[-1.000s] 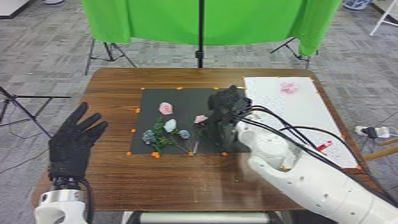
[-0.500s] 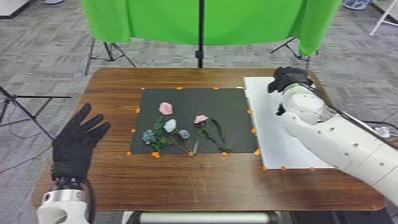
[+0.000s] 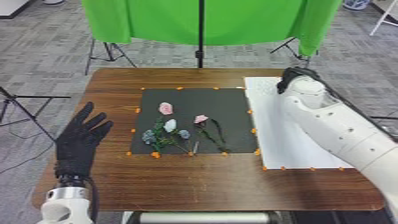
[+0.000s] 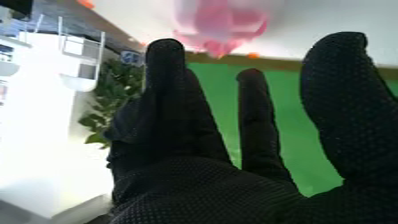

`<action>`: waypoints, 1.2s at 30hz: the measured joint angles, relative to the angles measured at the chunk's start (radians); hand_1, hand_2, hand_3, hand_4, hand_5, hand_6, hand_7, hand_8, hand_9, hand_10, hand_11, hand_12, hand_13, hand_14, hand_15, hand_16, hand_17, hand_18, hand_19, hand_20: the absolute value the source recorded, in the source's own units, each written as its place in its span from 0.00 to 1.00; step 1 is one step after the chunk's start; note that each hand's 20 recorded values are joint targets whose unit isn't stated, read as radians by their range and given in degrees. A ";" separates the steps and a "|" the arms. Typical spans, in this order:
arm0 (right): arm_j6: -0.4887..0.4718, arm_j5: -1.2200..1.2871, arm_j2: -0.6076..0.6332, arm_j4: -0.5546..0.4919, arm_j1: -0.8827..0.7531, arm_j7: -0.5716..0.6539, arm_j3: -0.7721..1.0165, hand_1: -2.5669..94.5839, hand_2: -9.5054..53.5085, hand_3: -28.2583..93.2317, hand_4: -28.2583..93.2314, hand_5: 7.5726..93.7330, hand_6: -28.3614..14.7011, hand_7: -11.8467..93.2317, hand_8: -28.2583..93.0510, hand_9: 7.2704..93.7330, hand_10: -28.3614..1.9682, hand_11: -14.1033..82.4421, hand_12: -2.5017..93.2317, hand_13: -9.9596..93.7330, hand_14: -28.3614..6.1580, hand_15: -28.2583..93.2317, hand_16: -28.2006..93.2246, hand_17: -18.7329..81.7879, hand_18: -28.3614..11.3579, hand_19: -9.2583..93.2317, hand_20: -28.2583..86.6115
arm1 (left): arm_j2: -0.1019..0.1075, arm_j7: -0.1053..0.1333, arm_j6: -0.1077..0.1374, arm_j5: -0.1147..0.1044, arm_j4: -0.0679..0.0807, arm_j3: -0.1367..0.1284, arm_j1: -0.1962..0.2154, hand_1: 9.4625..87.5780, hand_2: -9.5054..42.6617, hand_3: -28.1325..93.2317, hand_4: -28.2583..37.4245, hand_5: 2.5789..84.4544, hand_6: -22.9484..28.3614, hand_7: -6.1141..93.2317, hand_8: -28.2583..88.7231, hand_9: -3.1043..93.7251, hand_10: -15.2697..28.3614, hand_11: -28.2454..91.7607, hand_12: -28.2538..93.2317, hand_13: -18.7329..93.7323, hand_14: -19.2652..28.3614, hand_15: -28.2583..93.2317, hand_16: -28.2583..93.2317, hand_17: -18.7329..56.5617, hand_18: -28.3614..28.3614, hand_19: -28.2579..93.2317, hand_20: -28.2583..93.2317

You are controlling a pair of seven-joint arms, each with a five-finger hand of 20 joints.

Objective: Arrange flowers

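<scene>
Having left the square black mat (image 3: 226, 102), the black-gloved right hand (image 3: 299, 75) is hovering over the far end of the rectangular white sheet (image 3: 306, 147), fingers straight and apart. The pink, layered-petal flower (image 4: 219, 22) is lying there just beyond them, suggesting another pick is starting.

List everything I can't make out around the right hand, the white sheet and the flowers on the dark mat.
- Pink flower near the right hand: right wrist view, its outer part cut off by the top edge.
- White sheet: head view, part of its right side hidden under the right arm.
- Green stems: head view, too small and tangled to match each to its bloom.
</scene>
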 measured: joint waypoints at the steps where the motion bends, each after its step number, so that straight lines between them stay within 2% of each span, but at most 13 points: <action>1: -0.017 -0.009 -0.005 0.001 -0.003 -0.005 0.005 0.39 0.00 0.91 0.00 0.44 0.83 0.29 0.10 0.51 0.48 0.32 0.16 0.55 0.46 0.82 0.27 0.36 0.26 0.98 0.71 | 0.002 0.000 0.000 -0.003 0.002 0.001 -0.002 0.15 0.31 0.88 0.00 0.36 0.56 0.22 0.14 0.36 0.76 0.46 0.33 0.38 0.92 0.68 0.17 0.13 0.95 0.67 0.42; 4: -0.052 -0.018 -0.016 0.010 -0.010 -0.008 0.018 0.45 0.00 0.89 0.00 0.59 0.84 0.29 0.10 0.65 0.59 0.35 0.16 0.63 0.55 0.80 0.30 0.39 0.26 0.99 0.70 | 0.007 -0.001 -0.004 -0.010 0.011 0.005 -0.012 0.15 0.31 0.88 0.00 0.37 0.56 0.21 0.14 0.37 0.75 0.45 0.32 0.38 0.92 0.67 0.17 0.14 0.96 0.67 0.42; 5: -0.058 -0.017 -0.018 0.014 -0.011 -0.007 0.020 0.48 0.00 0.86 0.00 0.66 0.82 0.30 0.14 0.71 0.64 0.34 0.19 0.65 0.61 0.79 0.34 0.40 0.27 1.00 0.69 | 0.008 -0.001 -0.008 -0.012 0.015 0.006 -0.016 0.15 0.31 0.88 0.00 0.37 0.55 0.21 0.15 0.37 0.75 0.45 0.32 0.38 0.92 0.66 0.17 0.14 0.96 0.67 0.42; 7: -0.061 -0.017 -0.020 0.022 -0.013 -0.005 0.021 0.56 0.00 0.80 0.00 0.77 0.79 0.31 0.19 0.84 0.74 0.26 0.30 0.71 0.72 0.77 0.40 0.44 0.29 1.00 0.70 | 0.013 -0.001 -0.012 -0.018 0.020 0.011 -0.024 0.15 0.31 0.88 0.00 0.37 0.55 0.20 0.15 0.37 0.76 0.45 0.32 0.38 0.92 0.66 0.17 0.15 0.97 0.68 0.42; 9: -0.056 -0.021 -0.019 0.024 -0.014 -0.004 0.023 0.61 0.00 0.79 0.00 0.85 0.78 0.34 0.21 0.95 0.78 0.26 0.38 0.77 0.75 0.79 0.43 0.47 0.29 1.00 0.71 | 0.026 0.003 -0.013 -0.029 0.022 0.019 -0.030 0.15 0.31 0.88 0.00 0.37 0.55 0.20 0.15 0.37 0.76 0.45 0.32 0.38 0.92 0.66 0.17 0.15 0.97 0.69 0.42; 13: 0.027 -0.030 -0.005 0.024 -0.021 -0.004 -0.002 0.63 0.00 0.78 0.00 0.88 0.76 0.34 0.22 0.98 0.82 0.29 0.40 0.80 0.76 0.81 0.43 0.50 0.26 1.00 0.73 | 0.056 0.012 -0.012 -0.045 0.022 0.029 -0.031 0.15 0.31 0.88 0.00 0.37 0.55 0.20 0.15 0.37 0.76 0.45 0.33 0.38 0.92 0.66 0.17 0.15 0.97 0.69 0.42; 19: 0.261 -0.032 0.053 -0.017 -0.021 -0.004 -0.122 0.62 0.00 0.80 0.00 0.90 0.74 0.32 0.23 1.00 0.80 0.30 0.41 0.82 0.76 0.81 0.43 0.52 0.24 1.00 0.74 | 0.064 0.019 -0.009 -0.056 0.020 0.025 -0.025 0.15 0.31 0.88 0.00 0.37 0.55 0.20 0.15 0.37 0.76 0.45 0.33 0.38 0.92 0.66 0.17 0.15 0.97 0.69 0.42; 24: 0.317 -0.010 0.120 -0.155 -0.024 0.011 -0.132 0.62 0.00 0.82 0.00 0.92 0.72 0.31 0.24 1.00 0.80 0.30 0.40 0.83 0.75 0.81 0.44 0.53 0.22 1.00 0.75 | 0.064 0.018 -0.008 -0.057 0.017 0.015 -0.014 0.15 0.31 0.88 0.00 0.37 0.56 0.20 0.15 0.37 0.76 0.45 0.33 0.38 0.92 0.66 0.17 0.15 0.97 0.69 0.42; 27: 0.333 -0.016 0.159 -0.282 -0.058 0.010 -0.066 0.60 0.00 0.83 0.00 0.91 0.71 0.30 0.25 1.00 0.79 0.30 0.41 0.82 0.74 0.81 0.44 0.53 0.22 1.00 0.75 | 0.058 0.016 -0.008 -0.055 0.016 0.007 -0.007 0.15 0.30 0.88 0.00 0.37 0.56 0.20 0.15 0.37 0.76 0.45 0.33 0.38 0.92 0.66 0.17 0.15 0.97 0.69 0.42; 30: 0.350 -0.101 0.183 -0.401 -0.122 -0.010 0.027 0.56 0.00 0.84 0.00 0.86 0.70 0.31 0.24 0.95 0.74 0.27 0.38 0.78 0.71 0.81 0.43 0.49 0.23 1.00 0.74 | 0.048 0.015 -0.008 -0.054 0.013 -0.001 0.001 0.15 0.30 0.88 0.00 0.37 0.56 0.20 0.15 0.37 0.76 0.45 0.33 0.38 0.92 0.66 0.17 0.15 0.97 0.69 0.42; 32: 0.379 -0.202 0.190 -0.435 -0.144 -0.010 0.034 0.47 0.00 0.88 0.00 0.70 0.69 0.30 0.16 0.79 0.59 0.38 0.26 0.70 0.60 0.84 0.37 0.45 0.23 1.00 0.73 | 0.041 0.008 -0.010 -0.051 0.013 -0.007 0.004 0.15 0.30 0.88 0.00 0.37 0.56 0.20 0.15 0.37 0.76 0.45 0.33 0.38 0.92 0.66 0.17 0.15 0.97 0.69 0.42; 34: 0.432 -0.265 0.192 -0.426 -0.139 0.001 -0.011 0.38 0.00 0.91 0.00 0.53 0.69 0.28 0.12 0.62 0.42 0.38 0.18 0.60 0.47 0.84 0.32 0.41 0.23 1.00 0.72 | 0.034 0.002 -0.010 -0.047 0.013 -0.010 0.005 0.15 0.30 0.88 0.00 0.37 0.56 0.20 0.15 0.37 0.76 0.45 0.33 0.38 0.92 0.66 0.17 0.15 0.97 0.69 0.42; 36: 0.461 -0.254 0.188 -0.384 -0.117 0.011 -0.086 0.36 0.00 0.91 0.00 0.46 0.68 0.27 0.12 0.52 0.35 0.36 0.17 0.54 0.40 0.84 0.30 0.38 0.24 1.00 0.72 | 0.030 -0.002 -0.011 -0.043 0.013 -0.010 0.007 0.15 0.30 0.88 0.00 0.37 0.56 0.20 0.15 0.37 0.76 0.45 0.33 0.38 0.92 0.66 0.17 0.15 0.97 0.69 0.42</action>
